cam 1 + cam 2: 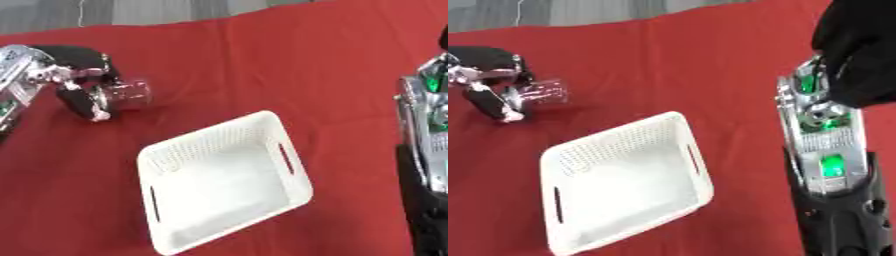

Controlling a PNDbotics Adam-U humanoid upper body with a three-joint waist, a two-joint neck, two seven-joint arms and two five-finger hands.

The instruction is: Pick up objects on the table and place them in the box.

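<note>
A clear, glassy object, shaped like a small cup or jar lying on its side, sits up and to the left of the white box, well apart from it, with bare red tablecloth between the two. The left hand is curled round it: black fingers wrap over its far side and a thumb or finger with a pale tip comes down on its near left, so the object is pinched between them with its free end pointing right, toward the box side. Whether it is lifted off the cloth or resting on it cannot be told. The box is a perforated white basket with slot handles in two walls, set askew so one corner points up and to the right; nothing can be made out inside it. Its nearest corner to the object is the upper left one, and the straight path from object to that rim is open cloth. Beyond the box, the red cloth runs wide and bare to the far edge, where a grey surface shows along the top. To the right of the box there is a strip of free cloth, then the right arm, silver with green lights, standing tall along the right side. The right hand is a dark mass at the upper right corner in the right eye view; whether its fingers are spread or curled cannot be told.
</note>
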